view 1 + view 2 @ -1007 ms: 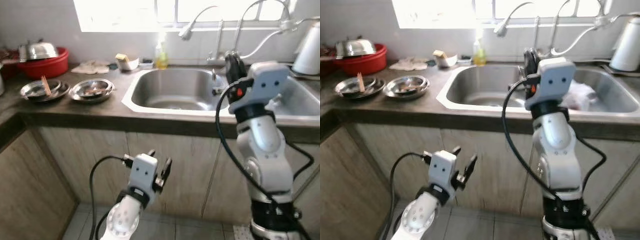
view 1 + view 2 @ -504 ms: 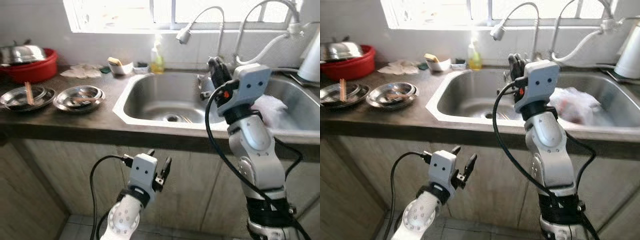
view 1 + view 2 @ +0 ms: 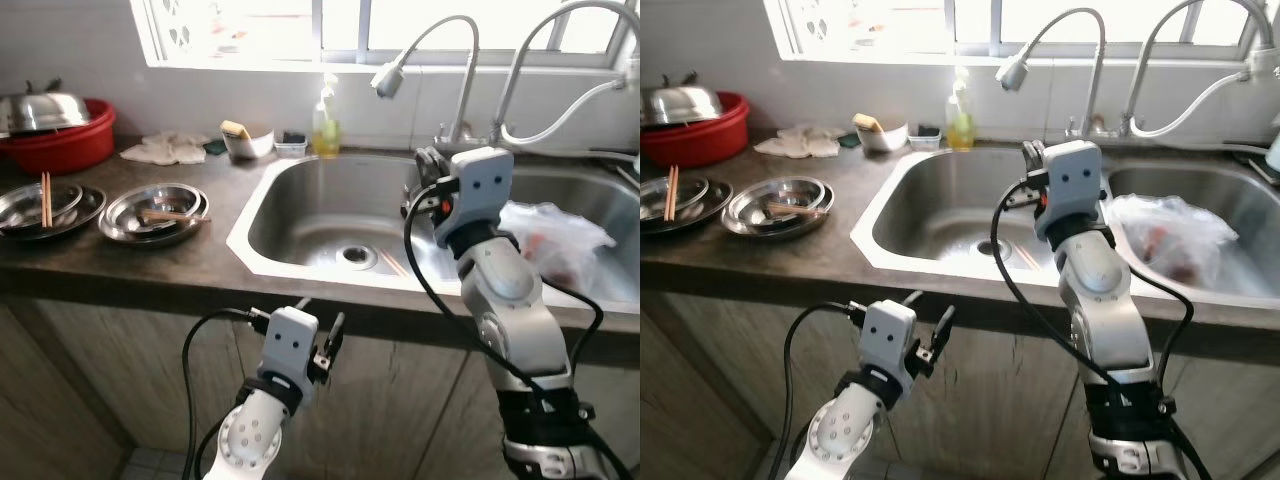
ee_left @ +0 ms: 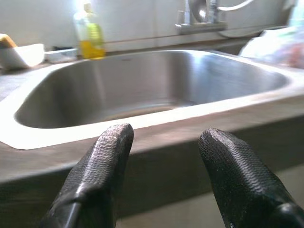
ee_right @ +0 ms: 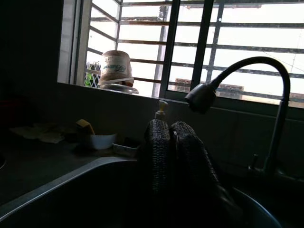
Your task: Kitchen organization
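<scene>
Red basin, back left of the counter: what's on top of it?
A steel domed lid sits on the red basin, covering its opening. Whatever is inside the basin is hidden beneath that lid.

You have a stainless steel double sink [image 3: 300, 195] set in the dark countertop [image 3: 120, 262], left basin holding a few thin sticks [image 3: 392, 263] by the drain. A crumpled clear plastic bag [image 3: 556, 238] with something reddish inside lies in the right basin. Left of the sink, two round steel plates [image 3: 155, 212] sit side by side, each carrying chopsticks [image 3: 45, 186]. A red plastic tub [image 3: 60, 145] with a steel lid stands behind them.
</scene>
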Motion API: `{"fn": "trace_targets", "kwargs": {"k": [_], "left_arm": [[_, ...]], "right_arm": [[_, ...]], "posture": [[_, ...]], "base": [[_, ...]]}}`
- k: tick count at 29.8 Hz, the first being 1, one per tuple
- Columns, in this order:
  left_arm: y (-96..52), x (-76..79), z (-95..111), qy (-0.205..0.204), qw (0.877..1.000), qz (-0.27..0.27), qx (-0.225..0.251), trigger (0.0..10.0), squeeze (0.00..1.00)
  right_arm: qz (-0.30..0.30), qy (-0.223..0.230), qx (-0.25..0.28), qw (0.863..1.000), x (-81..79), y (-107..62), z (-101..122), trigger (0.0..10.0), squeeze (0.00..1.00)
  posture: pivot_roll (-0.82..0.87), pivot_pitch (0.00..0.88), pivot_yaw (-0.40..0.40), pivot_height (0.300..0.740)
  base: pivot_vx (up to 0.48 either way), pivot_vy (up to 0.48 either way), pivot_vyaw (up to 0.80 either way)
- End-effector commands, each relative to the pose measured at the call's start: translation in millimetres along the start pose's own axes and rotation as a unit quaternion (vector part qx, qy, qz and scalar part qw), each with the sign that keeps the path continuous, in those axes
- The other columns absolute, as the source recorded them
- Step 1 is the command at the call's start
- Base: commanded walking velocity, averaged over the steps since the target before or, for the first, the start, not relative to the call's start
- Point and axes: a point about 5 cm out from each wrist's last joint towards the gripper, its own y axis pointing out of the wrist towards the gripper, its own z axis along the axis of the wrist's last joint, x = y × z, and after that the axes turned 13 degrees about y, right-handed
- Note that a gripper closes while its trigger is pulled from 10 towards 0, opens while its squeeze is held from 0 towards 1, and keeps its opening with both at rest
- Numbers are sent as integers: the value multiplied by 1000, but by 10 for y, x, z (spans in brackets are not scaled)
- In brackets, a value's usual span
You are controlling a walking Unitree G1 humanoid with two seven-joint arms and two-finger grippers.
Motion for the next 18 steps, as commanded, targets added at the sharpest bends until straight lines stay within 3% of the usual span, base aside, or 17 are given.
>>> {"fn": "trace_targets", "kwargs": {"k": [1,6,12,16,18], "left_arm": [[-10,-59,-1,4,1000,7,-1,10000,0],[2,-73,27,4,1000,11,5,10000,0],[32,-89,123,0,1000,11,25,10000,0],[46,-111,179,5,999,19,35,10000,0],[43,-124,167,4,999,22,31,10000,0]], "right_arm": [[17,-5,-26,999,-66,60,-69,10000,0],[7,-25,-79,997,0,106,-218,10000,0],[-22,-12,-130,991,109,147,-381,10000,0],[-9,19,-166,986,88,178,-495,10000,0],[6,7,-184,983,38,201,-531,10000,0]], "posture": [[0,0,-51,740],[5,0,-54,740],[9,0,-60,740],[15,0,-61,740],[14,0,-59,740]], "base": [[360,0,0],[359,0,0],[349,0,0],[0,0,0],[0,0,0]]}}
